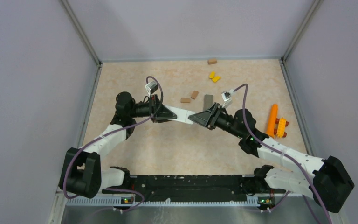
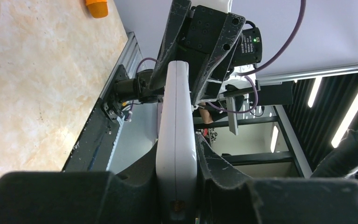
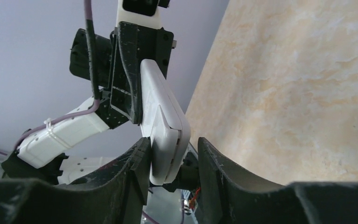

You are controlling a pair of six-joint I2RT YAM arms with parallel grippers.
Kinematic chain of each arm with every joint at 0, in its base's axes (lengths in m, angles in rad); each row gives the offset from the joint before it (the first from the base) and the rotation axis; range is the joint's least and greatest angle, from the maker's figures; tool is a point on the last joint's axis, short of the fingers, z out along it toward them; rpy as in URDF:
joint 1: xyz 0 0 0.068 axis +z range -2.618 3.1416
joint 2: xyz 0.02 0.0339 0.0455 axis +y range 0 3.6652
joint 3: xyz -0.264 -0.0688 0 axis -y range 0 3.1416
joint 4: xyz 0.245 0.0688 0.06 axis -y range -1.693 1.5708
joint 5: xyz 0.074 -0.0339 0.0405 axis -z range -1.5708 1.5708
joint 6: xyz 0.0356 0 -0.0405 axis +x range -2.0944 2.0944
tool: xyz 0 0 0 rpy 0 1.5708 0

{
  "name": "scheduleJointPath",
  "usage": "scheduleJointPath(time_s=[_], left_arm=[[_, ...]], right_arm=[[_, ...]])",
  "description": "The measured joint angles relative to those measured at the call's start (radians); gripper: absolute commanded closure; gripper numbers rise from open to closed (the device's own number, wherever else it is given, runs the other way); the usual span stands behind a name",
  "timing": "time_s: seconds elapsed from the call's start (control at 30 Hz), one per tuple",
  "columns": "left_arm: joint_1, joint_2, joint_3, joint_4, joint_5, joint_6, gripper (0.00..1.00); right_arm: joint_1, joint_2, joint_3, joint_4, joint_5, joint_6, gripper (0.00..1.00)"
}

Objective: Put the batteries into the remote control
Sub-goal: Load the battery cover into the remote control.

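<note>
we see the white remote (image 1: 182, 115) lifted off the bench, over its middle, bridged between both arms. the left gripper (image 1: 167, 113) is clenched on one end, and its fingers (image 2: 140, 172) squeeze the remote's sides. the right gripper (image 1: 198, 116) is closing on the other end. just behind, toward the far edge, lie a grey slab (image 1: 208, 100) and two brown blocks (image 1: 185, 100). a carrot (image 1: 272, 119) rests near the right edge.
</note>
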Motion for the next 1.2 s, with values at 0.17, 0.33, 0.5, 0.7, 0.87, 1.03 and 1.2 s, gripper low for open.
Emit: scheduleJointPath(time_s=[0.17, 0.33, 0.5, 0.7, 0.87, 1.03, 1.2], left_arm=[[0.0, -0.002, 0.0, 0.021, 0.012, -0.025, 1.0], [0.0, -0.007, 0.0, 0.052, 0.014, -0.045, 1.0], [0.0, -0.007, 0.0, 0.107, 0.016, -0.078, 1.0], [0.007, -0.007, 0.0, 0.167, 0.01, -0.103, 1.0], [0.001, -0.007, 0.0, 0.206, -0.011, -0.089, 1.0], [-0.042, -0.029, 0.005, 0.132, -0.04, 0.029, 1.0], [-0.101, -0.04, 0.021, 0.005, -0.029, 0.127, 1.0]], right_arm=[[0.0, -0.007, -0.005, 0.05, -0.002, 0.01, 0.68], [0.0, -0.011, -0.007, 0.067, -0.003, 0.013, 0.75], [0.0, -0.011, -0.007, 0.093, -0.01, 0.009, 0.81], [-0.013, 0.044, -0.004, 0.186, -0.053, 0.001, 0.83], [-0.025, 0.085, 0.014, 0.228, -0.079, 0.0, 0.83], [-0.026, 0.107, 0.043, 0.218, -0.065, -0.027, 0.83], [-0.025, 0.142, 0.087, 0.219, -0.044, -0.057, 0.83]])
